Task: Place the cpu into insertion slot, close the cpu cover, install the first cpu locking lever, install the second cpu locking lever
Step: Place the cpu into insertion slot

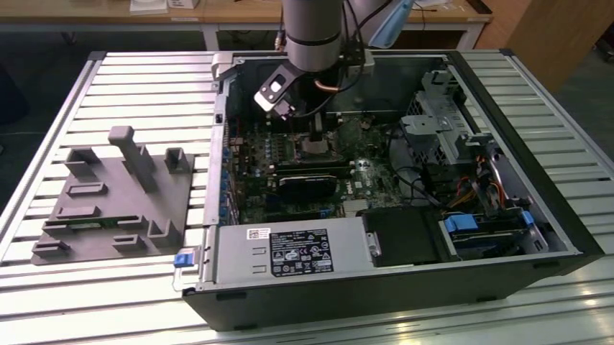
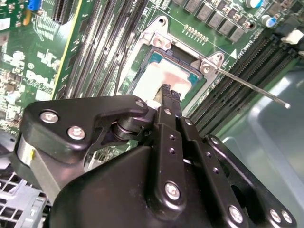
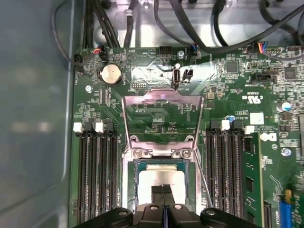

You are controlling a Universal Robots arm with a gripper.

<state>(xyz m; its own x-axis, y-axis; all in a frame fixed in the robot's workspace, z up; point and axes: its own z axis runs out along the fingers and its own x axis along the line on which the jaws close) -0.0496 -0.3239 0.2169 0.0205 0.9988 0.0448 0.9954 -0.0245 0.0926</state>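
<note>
In the exterior view, my arm comes down into the open computer case (image 1: pixel 384 302). My pincer (image 1: pixel 315 138) is low over the green board, right at the cpu (image 1: pixel 309 149). From here I cannot tell whether I touch it.

In the second wrist view, my pincer (image 2: pixel 170 92) is clenched, the two fingers pressed together with nothing between them. The tips sit on, or barely above, the dull tan top of the cpu (image 2: pixel 156 80). The cpu lies flat inside the insertion slot (image 2: pixel 159 42). A thin locking lever (image 2: pixel 251 87) juts out free beside the slot, not hooked down.

In the first wrist view, the cpu cover (image 3: pixel 161 97) is swung open. It lies back from the insertion slot (image 3: pixel 129 185) on the side away from my pincer (image 3: pixel 164 192), and the board shows through its cut-out. The cpu (image 3: pixel 159 175) sits squarely in the slot, under my tips.

I judge the placing done, since the chip looks seated and I grip nothing. The cover step is the one in hand, not yet done. Closing it would call for catching the frame's far edge and swinging it over the chip without nudging the chip.
</note>
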